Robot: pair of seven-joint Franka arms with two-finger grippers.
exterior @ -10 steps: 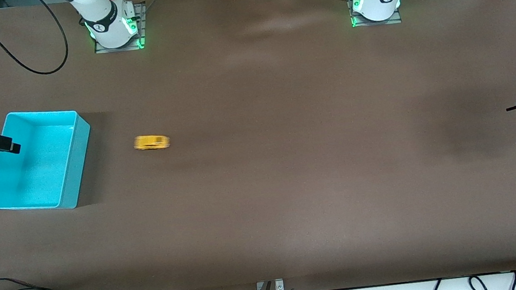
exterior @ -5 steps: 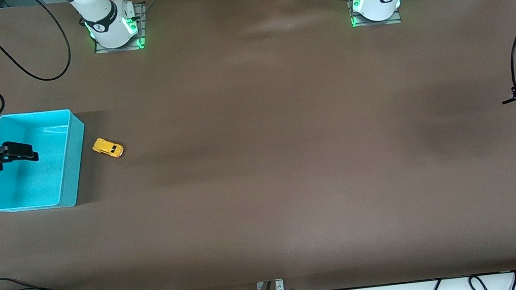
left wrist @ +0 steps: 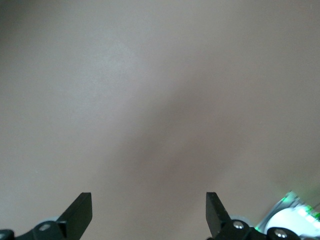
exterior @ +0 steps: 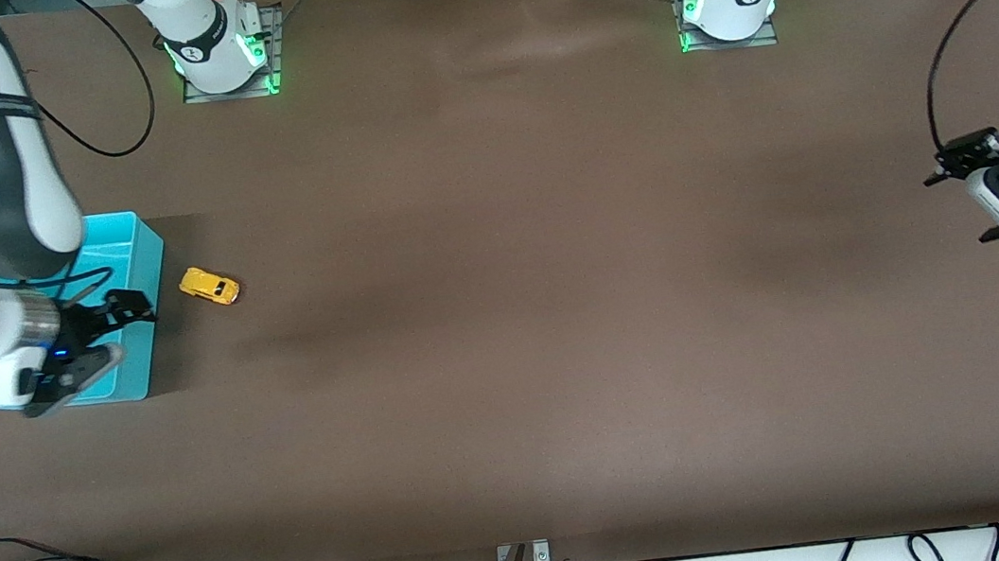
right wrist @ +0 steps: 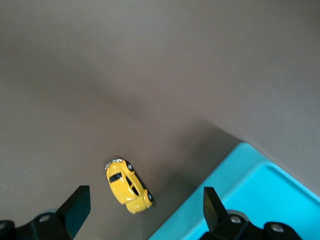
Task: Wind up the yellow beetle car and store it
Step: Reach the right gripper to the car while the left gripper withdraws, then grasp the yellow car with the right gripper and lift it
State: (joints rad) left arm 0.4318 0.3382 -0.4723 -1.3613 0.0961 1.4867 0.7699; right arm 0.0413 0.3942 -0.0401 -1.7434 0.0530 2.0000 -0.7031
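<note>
Two grippers, fingers apart, empty: right gripper over turquoise bin; left gripper over left arm's table end. Yellow beetle car on table, just beside bin.

No legible text, label or number anywhere.

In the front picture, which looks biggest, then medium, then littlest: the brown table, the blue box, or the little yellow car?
1. The table, far the largest.
2. The turquoise bin, partly hidden under the right arm, yet clearly bigger than the car.
3. The yellow beetle car, the smallest, on the table beside the bin.
</note>
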